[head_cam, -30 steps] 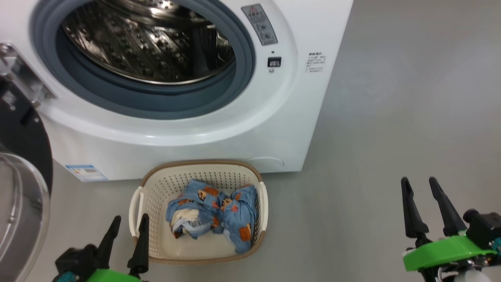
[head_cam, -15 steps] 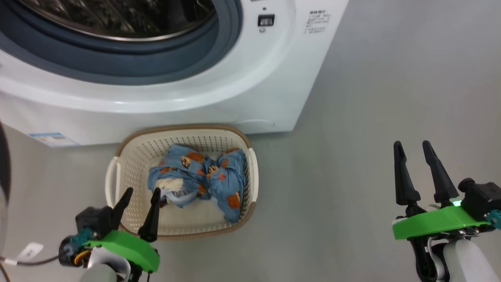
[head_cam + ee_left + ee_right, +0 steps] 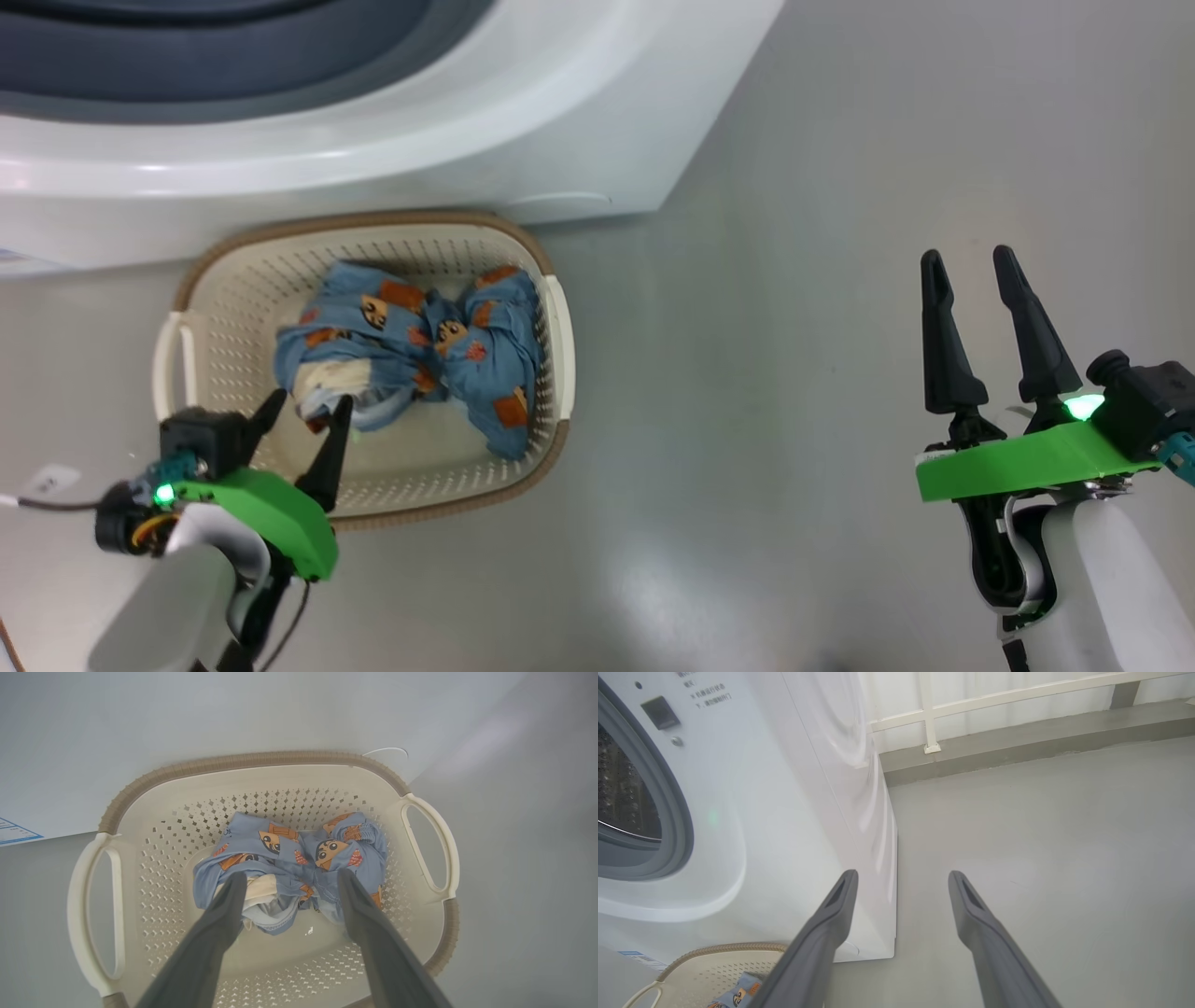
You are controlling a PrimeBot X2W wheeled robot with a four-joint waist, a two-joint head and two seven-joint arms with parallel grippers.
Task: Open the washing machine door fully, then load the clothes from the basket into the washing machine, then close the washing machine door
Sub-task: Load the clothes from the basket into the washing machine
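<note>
The cream basket (image 3: 551,308) (image 3: 261,765) (image 3: 719,963) with its brown rim stands on the floor right in front of the white washing machine (image 3: 392,121) (image 3: 784,812). Crumpled inside it lie the light-blue clothes (image 3: 411,345) (image 3: 289,856) (image 3: 735,994) with orange-brown cartoon figures. My left gripper (image 3: 310,409) (image 3: 289,879) hangs open over the basket's near left part, its fingertips just above the clothes and apart from them. Out to the right, my right gripper (image 3: 966,263) (image 3: 901,877) is open over bare floor, holding nothing. The washing machine door is out of view. The drum opening (image 3: 621,798) and grey-blue seal (image 3: 187,47) are uncovered.
Grey floor (image 3: 794,373) spreads to the right of the machine and basket. A low grey ledge with a white railing (image 3: 1017,728) runs along the far wall. A blue label (image 3: 14,830) sits low on the machine's front.
The head camera has tilted down, so machine and basket slid up and left in the picture. My left gripper has come forward over the basket, nearer the clothes. Both grippers stay open.
</note>
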